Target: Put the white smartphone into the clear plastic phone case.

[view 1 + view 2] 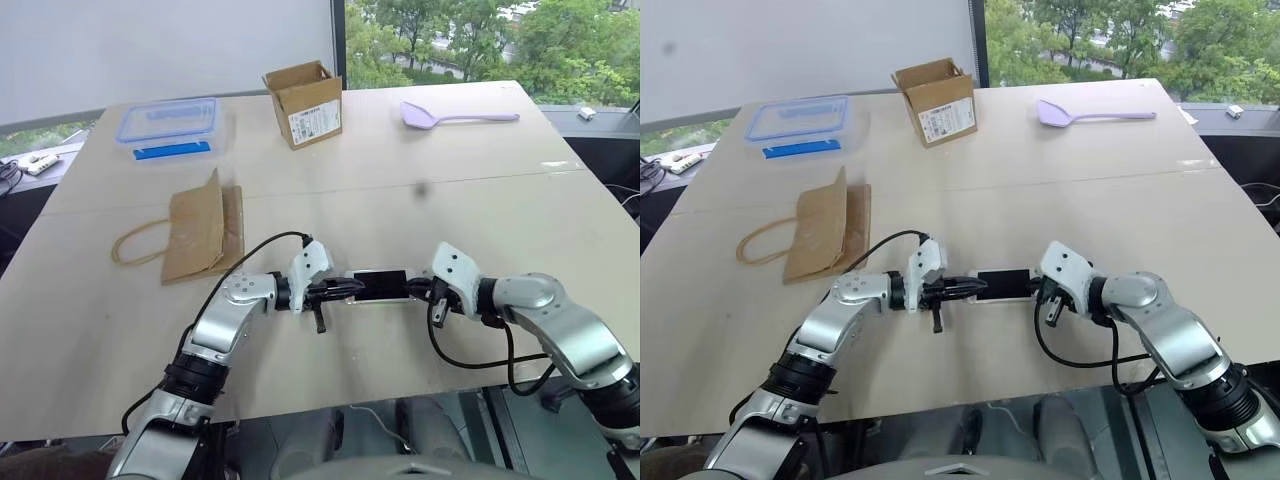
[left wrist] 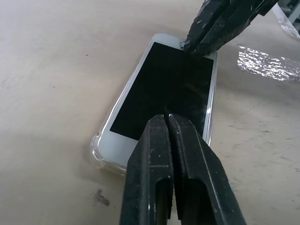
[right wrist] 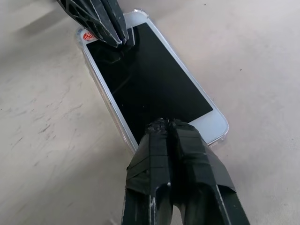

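The white smartphone (image 2: 164, 89) lies screen up on the worktop (image 1: 420, 330), near its front edge, and already sits inside the clear plastic phone case (image 2: 99, 149), whose see-through rim shows around the phone's corners and long sides. The left end effector (image 2: 168, 123) is clenched with nothing between its fingers, its tips pressing down on one end of the screen. The right end effector (image 3: 165, 125) is likewise clenched and empty, bearing on the opposite end. The step in hand looks like the final seating: pushing the phone flat so the case lip snaps over the edges. Next calls for steady downward pressure at each corner, without sliding the phone along the worktop, then a clean lift away.
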